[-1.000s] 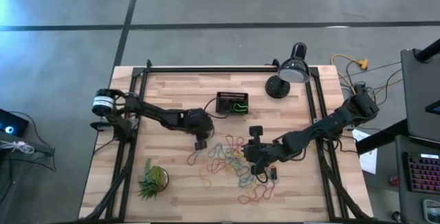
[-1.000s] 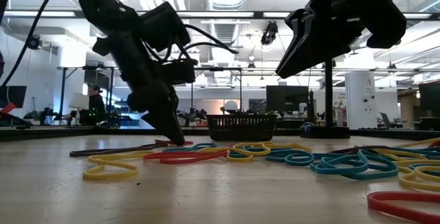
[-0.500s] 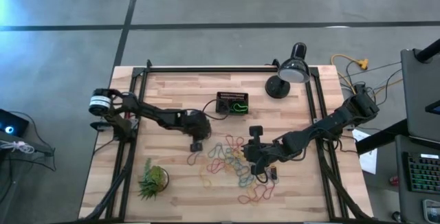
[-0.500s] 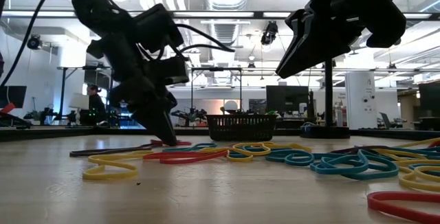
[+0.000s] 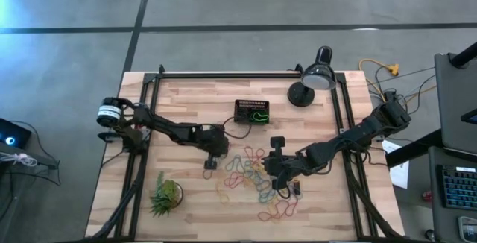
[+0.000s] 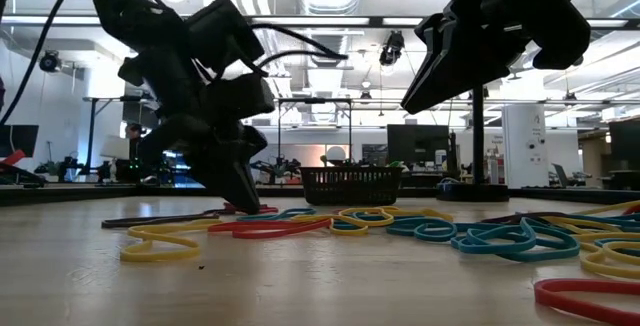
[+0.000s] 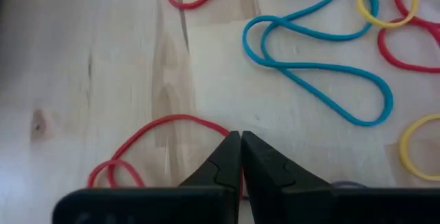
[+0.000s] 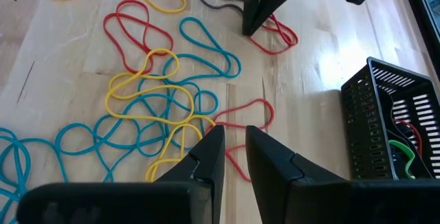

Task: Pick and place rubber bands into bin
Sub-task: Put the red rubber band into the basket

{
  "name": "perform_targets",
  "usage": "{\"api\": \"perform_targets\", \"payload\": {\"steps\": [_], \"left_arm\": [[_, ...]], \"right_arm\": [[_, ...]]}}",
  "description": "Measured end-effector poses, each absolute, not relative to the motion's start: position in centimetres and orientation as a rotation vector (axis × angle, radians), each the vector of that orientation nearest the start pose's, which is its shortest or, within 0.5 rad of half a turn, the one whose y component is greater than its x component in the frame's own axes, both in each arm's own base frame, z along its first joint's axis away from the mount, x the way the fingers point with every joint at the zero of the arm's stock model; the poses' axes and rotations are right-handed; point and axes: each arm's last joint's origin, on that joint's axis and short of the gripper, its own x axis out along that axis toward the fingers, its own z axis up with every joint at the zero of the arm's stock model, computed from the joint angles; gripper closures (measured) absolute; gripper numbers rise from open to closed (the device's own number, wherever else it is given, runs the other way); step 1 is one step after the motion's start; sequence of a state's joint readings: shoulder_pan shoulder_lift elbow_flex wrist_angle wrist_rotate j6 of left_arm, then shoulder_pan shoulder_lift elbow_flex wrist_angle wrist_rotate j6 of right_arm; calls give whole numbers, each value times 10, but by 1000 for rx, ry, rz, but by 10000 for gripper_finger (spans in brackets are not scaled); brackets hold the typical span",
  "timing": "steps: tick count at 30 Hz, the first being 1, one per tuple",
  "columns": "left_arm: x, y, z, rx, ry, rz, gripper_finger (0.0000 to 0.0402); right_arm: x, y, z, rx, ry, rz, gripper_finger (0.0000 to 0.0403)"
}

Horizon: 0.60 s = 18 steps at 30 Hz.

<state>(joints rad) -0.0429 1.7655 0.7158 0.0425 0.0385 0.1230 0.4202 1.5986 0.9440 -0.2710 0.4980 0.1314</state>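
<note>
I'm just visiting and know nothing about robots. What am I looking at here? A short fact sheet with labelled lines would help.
Setting: wooden table
Job: put rubber bands into the bin
Bin: black, slotted walls, already has a green and a red band inside
Left gripper: shut, tips down at a red rubber band on the table
Right gripper: slightly parted, above the pile, holding nothing
Other items: desk lamp, small green plant

Bare wood lies between the rubber bands (image 5: 250, 174) and the bin (image 5: 252, 112).
</note>
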Motion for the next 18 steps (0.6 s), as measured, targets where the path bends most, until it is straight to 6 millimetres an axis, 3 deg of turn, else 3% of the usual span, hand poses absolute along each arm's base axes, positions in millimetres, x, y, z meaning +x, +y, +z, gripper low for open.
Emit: {"api": "perform_targets", "payload": {"steps": [18], "left_arm": [[303, -43, 112, 617, 859, 330, 401]], "right_arm": [[292, 116, 191, -289, 821, -125, 349]]}}
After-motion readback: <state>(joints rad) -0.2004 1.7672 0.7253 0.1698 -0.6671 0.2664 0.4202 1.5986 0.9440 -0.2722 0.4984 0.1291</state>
